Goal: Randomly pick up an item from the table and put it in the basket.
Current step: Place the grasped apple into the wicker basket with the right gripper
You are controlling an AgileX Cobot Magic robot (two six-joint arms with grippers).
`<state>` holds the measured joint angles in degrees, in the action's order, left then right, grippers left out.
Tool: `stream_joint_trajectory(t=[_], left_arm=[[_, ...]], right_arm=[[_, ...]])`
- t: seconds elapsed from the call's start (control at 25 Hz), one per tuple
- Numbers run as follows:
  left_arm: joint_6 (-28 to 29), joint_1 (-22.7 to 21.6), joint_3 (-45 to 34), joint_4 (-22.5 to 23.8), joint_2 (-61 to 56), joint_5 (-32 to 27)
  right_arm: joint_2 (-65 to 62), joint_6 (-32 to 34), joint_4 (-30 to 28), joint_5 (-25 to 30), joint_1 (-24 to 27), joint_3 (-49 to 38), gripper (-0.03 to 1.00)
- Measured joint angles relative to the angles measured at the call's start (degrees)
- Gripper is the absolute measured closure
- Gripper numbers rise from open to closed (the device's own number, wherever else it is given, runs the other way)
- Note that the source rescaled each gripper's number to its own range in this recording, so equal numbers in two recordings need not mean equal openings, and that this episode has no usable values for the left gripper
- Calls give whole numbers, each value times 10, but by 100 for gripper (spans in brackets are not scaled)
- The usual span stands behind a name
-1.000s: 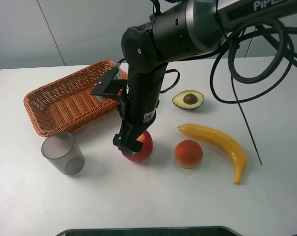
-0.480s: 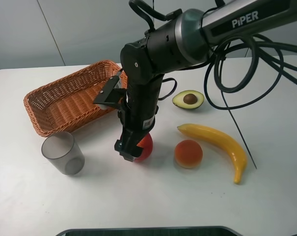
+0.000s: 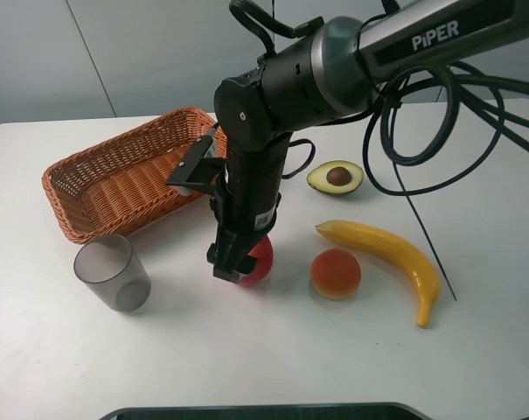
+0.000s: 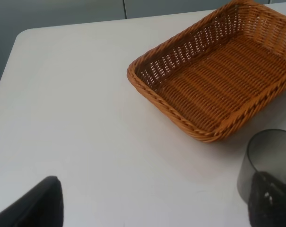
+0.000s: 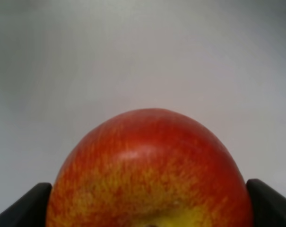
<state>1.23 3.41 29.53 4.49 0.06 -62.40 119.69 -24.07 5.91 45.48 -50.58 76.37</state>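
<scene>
Apple [image 3: 259, 259] down at table [image 3: 54, 350] level, near basket [image 3: 52, 191] front edge, right gripper [image 3: 236, 265] clamped round its flanks. Best lift straight, squeeze steady, clear basket rim before release. Left gripper [image 4: 154, 208] gaped empty.

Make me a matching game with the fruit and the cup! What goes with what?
Things:
1 apple
2 banana
3 avocado
4 cup

Clues:
A cut open, stone showing
B held in the right gripper
C grey, beside the basket
D long and yellow

Pairs: 1-B, 2-D, 3-A, 4-C
</scene>
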Motion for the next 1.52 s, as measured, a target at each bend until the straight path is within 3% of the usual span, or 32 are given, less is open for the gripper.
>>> stream_joint_trajectory(t=[0.56, 1.0, 1.2, 1.52], left_arm=[[0, 0, 0, 0, 0, 0], [-1, 0, 0, 0, 0, 0], [-2, 0, 0, 0, 0, 0], [-1, 0, 0, 0, 0, 0]], right_arm=[[-6, 10, -5, 3, 0, 9, 91], [-72, 54, -20, 80, 3, 145, 91], [-65, 57, -16, 35, 13, 204, 91], [-25, 60, -5, -133, 21, 210, 91]])
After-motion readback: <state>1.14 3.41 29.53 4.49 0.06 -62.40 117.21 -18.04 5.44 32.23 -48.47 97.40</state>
